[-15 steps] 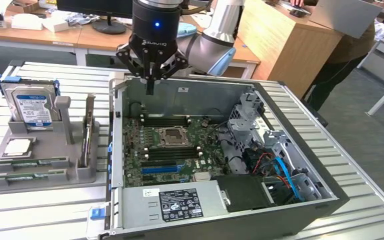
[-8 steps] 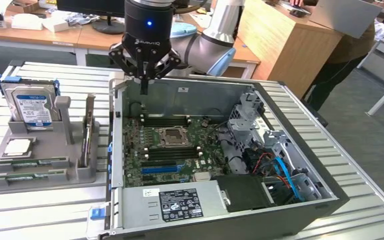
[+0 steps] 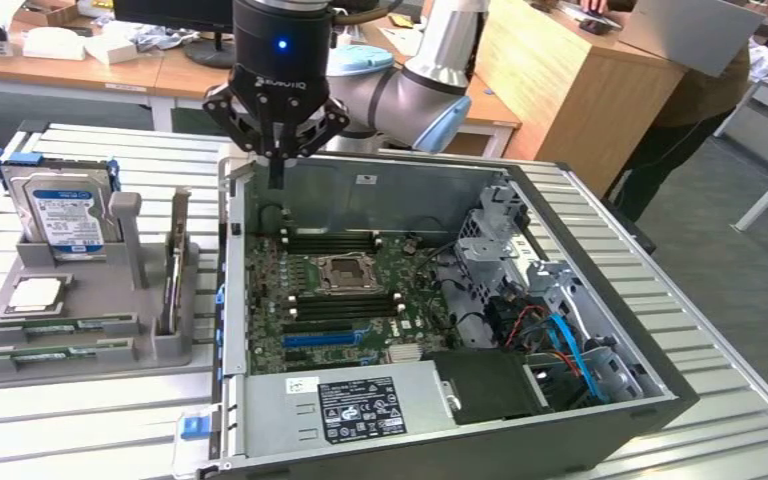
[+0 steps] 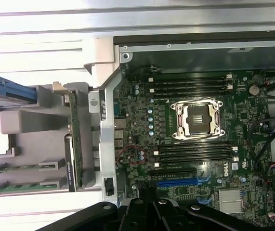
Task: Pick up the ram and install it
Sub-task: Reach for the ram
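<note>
The claw [image 3: 277, 162] hangs over the far edge of the open computer case [image 3: 357, 195], on the exterior view's left side. Its fingers look pressed together. The ram [image 3: 61, 325] stands on its long edge in the gray holder [image 3: 91, 370], on the exterior view's left of the case, well apart from the claw. Another green stick [image 3: 48, 352] lies just beside it.
</note>
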You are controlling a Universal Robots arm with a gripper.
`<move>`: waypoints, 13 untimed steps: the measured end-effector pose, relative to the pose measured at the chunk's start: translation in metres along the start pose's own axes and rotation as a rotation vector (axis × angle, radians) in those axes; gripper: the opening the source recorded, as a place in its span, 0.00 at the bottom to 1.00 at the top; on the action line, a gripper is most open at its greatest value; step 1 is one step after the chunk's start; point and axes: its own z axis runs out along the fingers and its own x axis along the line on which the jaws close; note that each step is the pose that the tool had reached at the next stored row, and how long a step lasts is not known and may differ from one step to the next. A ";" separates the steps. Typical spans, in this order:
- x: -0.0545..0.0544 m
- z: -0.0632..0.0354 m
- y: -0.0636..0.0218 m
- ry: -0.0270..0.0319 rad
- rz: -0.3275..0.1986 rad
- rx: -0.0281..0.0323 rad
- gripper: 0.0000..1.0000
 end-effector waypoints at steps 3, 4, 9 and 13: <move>0.004 -0.0001 -0.0003 0.0000 0.000 0.0001 0.10; 0.006 -0.0001 -0.0004 0.0000 0.000 0.0000 0.10; 0.013 -0.0002 -0.0010 0.0000 0.000 0.0000 0.10; 0.020 -0.0005 -0.0015 0.0000 0.000 0.0001 0.10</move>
